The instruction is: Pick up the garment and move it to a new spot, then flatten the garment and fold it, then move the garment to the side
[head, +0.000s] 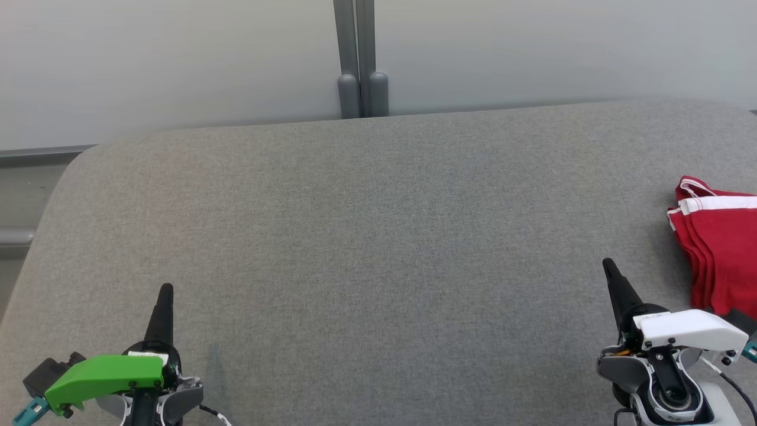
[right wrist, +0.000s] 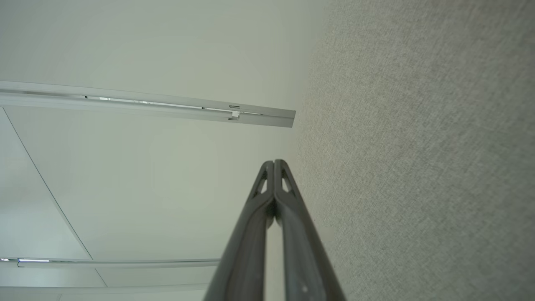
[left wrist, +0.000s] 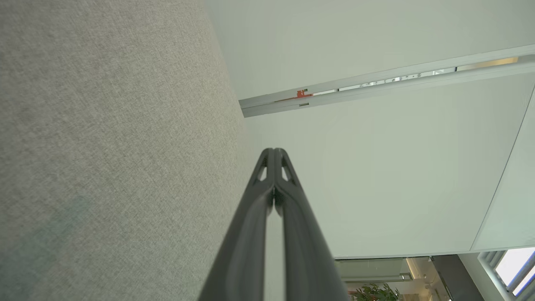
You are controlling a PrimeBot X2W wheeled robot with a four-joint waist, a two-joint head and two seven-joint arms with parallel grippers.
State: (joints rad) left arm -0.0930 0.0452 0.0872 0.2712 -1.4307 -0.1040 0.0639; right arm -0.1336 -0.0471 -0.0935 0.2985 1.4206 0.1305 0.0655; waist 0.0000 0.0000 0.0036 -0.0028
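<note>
We judge the red garment (head: 718, 254) soft, light and floppy, best pinched at its white-striped edge; both our right hand (head: 609, 267) and left hand (head: 166, 291) are closed, empty.

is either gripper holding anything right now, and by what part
Nothing is held: left gripper and right gripper are both shut empty; the red garment lies apart.
</note>
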